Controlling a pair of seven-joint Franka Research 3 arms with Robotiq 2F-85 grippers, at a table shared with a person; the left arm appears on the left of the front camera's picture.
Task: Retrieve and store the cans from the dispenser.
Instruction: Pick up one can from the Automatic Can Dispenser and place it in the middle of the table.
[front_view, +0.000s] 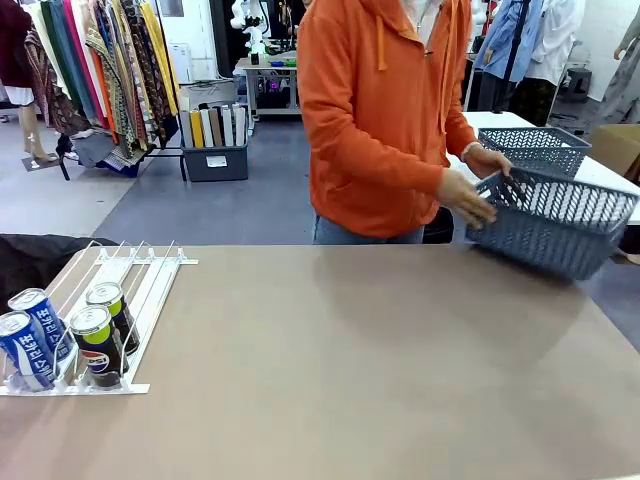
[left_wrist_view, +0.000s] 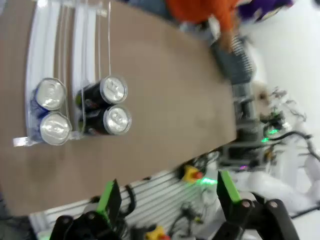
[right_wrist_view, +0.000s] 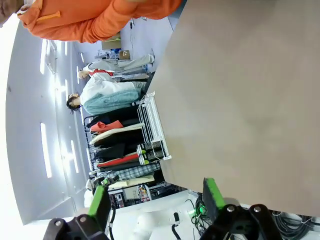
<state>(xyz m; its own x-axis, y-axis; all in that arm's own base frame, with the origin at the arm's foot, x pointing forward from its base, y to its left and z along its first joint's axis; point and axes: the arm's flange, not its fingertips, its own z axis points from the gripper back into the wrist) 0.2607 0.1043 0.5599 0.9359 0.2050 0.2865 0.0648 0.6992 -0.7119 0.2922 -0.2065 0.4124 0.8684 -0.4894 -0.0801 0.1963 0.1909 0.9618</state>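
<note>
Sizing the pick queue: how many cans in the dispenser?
4. All at the near stopper end of the dispenser: front blue can and rear blue can in the left lane, front black can and rear black can beside them. None looks hidden.

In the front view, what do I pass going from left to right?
Two blue slim cans with white lettering → two black slim cans with silver tops → person in an orange hoodie → dark grey mesh basket they hold.

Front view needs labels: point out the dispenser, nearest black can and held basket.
dispenser (front_view: 152, 292), front view, bare white rail.
nearest black can (front_view: 98, 347), front view, its side.
basket (front_view: 555, 225), front view, mesh wall.
</note>
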